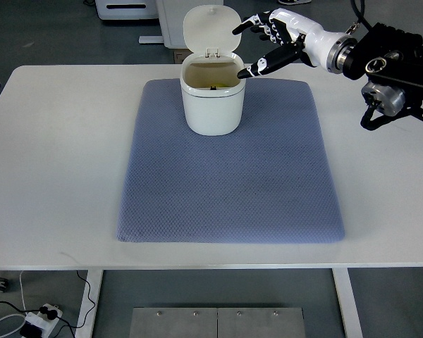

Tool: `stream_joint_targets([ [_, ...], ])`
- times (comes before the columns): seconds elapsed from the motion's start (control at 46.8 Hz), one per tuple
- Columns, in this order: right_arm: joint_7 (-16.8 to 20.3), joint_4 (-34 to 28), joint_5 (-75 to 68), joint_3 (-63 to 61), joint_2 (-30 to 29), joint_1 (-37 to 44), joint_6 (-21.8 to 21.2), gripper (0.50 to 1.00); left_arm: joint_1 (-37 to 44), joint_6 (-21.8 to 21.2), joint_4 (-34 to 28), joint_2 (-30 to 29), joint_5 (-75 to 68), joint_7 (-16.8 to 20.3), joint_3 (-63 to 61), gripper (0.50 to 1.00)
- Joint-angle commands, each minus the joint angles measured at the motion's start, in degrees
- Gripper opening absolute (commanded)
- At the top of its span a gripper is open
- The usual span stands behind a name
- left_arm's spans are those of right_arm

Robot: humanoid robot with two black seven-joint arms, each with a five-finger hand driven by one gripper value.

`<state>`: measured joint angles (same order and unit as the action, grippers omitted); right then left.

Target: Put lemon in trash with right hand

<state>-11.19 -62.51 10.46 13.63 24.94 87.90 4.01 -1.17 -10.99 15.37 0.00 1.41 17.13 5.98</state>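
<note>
White tabletop (56, 155) carries a blue-grey mesh mat (229, 183) laid flat across its middle. A cream trash bin (211, 105) stands upright on the far part of the mat, left of the mat's centre line. Its hinged lid (211, 29) is raised and tilted back, leaving the mouth open toward the camera.

Inside the bin, a small yellowish patch with a dark spot shows just behind the near rim; this appears to be the lemon, though the patch is too small to confirm.

The right hand (271, 44) enters from the right edge on a black and silver forearm (381, 60) and hangs above the table just right of the bin's rim. Its fingers (243, 28) are spread apart and extended toward the bin, with dark fingertips. One lower fingertip lies close beside the rim at the right side; contact cannot be determined. The hand holds nothing.

The left arm is out of view.

At the lower left, below the table edge, a power strip (39, 320) with cables lies on the floor.
</note>
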Motion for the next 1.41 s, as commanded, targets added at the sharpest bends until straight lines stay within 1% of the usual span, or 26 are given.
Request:
stream_joint_targets([
  [0.0, -0.5, -2.3, 0.0, 0.0, 3.1, -0.1, -0.1, 1.0, -0.1, 0.0, 0.0, 0.0, 0.0, 0.0, 0.0, 1.0],
  [0.15, -0.7, -2.4, 0.0, -0.1, 7.5, -1.7, -0.1, 1.0, -0.1, 0.0, -0.1, 0.0, 0.0, 0.0, 0.0, 1.0],
  [0.278, -1.4, -1.5, -0.1, -0.7, 9.9, -4.3, 0.0, 1.0, -0.1, 0.0, 0.0, 0.0, 0.0, 0.0, 0.0, 1.0],
  [0.342, -3.4, -1.2, -0.3, -2.3, 11.9, -5.7, 0.1, 1.0, -0.1, 0.0, -0.1, 0.0, 0.0, 0.0, 0.0, 1.0],
  [0.406, -6.3, -0.8, -0.4, -4.9, 13.6, -8.6, 0.0, 1.0, 0.0, 0.0, 0.0, 0.0, 0.0, -0.1, 0.0, 1.0],
  [0.47, -7.9, -0.3, -0.4, -8.2, 14.7, -11.9, -0.1, 1.0, -0.1, 0.0, 0.0, 0.0, 0.0, 0.0, 0.0, 1.0],
  [0.556, -8.1, 0.5, -0.6, -12.4, 15.5, -15.6, -0.2, 1.0, -0.1, 0.0, -0.1, 0.0, 0.0, -0.1, 0.0, 1.0],
  [0.727, -8.1, 1.3, -2.1, -21.8, 15.1, -24.3, -0.3, 1.0, -0.1, 0.0, -0.1, 0.0, 0.0, 0.0, 0.0, 1.0],
  [0.855, -7.6, 2.3, -5.3, -27.0, 14.5, -29.3, -1.8, 1.0, -0.1, 0.0, 0.0, 0.0, 0.0, -0.1, 0.0, 1.0],
  [0.962, -7.1, 6.5, -9.0, -28.7, 12.6, -30.5, -3.4, 1.0, -0.1, 0.0, -0.1, 0.0, 0.0, 0.0, 0.0, 1.0],
  [1.069, -6.0, 14.2, -13.4, -29.4, 8.5, -30.6, -7.7, 1.0, -0.1, 0.0, -0.1, 0.0, 0.0, 0.0, 0.0, 1.0],
  [1.261, -1.6, 28.0, -19.7, -35.8, 1.0, -33.1, -14.1, 1.0, -0.1, 0.0, 0.0, 0.0, 0.0, -0.1, 0.0, 1.0],
  [1.325, -1.2, 31.0, -19.6, -38.4, -1.1, -33.3, -16.0, 1.0, -0.1, 0.0, -0.1, 0.0, 0.0, 0.0, 0.0, 1.0],
  [1.389, -1.1, 32.7, -19.7, -40.1, -2.6, -33.3, -16.9, 1.0, -0.1, 0.0, 0.0, 0.0, 0.0, 0.0, 0.0, 1.0],
])
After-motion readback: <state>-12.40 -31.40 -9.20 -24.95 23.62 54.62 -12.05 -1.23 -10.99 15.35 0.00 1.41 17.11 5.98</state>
